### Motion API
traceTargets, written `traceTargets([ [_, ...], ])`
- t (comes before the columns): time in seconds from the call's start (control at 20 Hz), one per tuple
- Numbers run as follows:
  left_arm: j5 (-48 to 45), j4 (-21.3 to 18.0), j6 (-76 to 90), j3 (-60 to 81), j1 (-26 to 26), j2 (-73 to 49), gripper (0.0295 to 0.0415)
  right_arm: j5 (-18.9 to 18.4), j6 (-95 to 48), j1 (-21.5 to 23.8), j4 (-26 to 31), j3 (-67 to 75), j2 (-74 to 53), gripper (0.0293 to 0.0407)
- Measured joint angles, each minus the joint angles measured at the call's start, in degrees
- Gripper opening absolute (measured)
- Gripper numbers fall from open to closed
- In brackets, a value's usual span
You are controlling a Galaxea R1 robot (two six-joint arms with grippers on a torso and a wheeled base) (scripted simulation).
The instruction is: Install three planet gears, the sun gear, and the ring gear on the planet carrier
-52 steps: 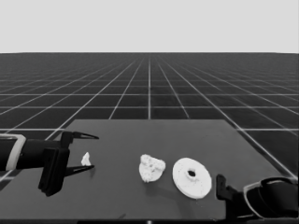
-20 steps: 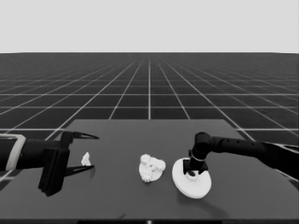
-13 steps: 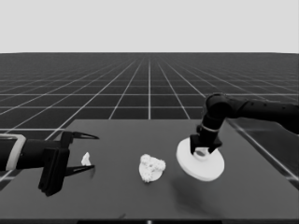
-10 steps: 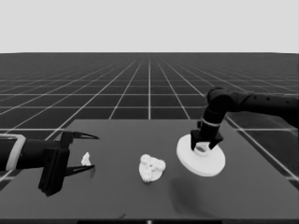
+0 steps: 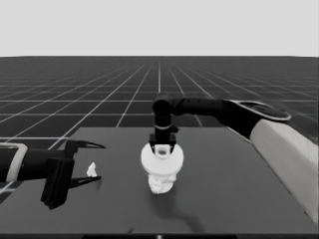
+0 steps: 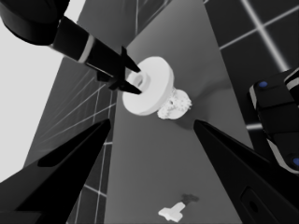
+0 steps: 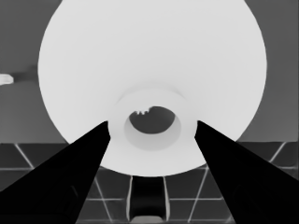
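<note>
The right gripper (image 5: 162, 147), clamped on the larger round part's (image 5: 162, 160) hub, had carried it from the table's right to just above the gear cluster (image 5: 160, 183), ready for lowering. The left gripper (image 5: 82, 164) waited open beside the thin white piece (image 5: 91, 170).

Farther off, the right gripper (image 6: 133, 79) grips the raised hub of the larger round part (image 6: 149, 91) above toothed gears (image 6: 175, 106), while a thin white piece (image 6: 171, 212) lies on the tabletop (image 6: 154, 158) between the left gripper's 2 fingers (image 6: 70, 172).
</note>
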Motion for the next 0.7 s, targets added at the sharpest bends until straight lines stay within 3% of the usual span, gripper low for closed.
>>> traceTargets([
  [0.15,0.0,0.0,0.0,0.0,0.0,0.0,0.0385,0.0,-0.5,-0.1,-0.1,-1.3,0.8,0.0348],
  [0.25,0.0,0.0,0.0,0.0,0.0,0.0,0.0385,2.2,-0.7,-11.4,-11.6,-1.8,0.9,0.0348],
  [0.35,0.0,0.0,0.0,0.0,0.0,0.0,0.0385,3.2,-2.3,-15.8,-15.4,-4.3,1.6,0.0348],
  [0.7,0.0,0.0,0.0,0.0,0.0,0.0,0.0385,3.9,-3.1,-17.2,-17.2,-5.9,2.1,0.0348],
])
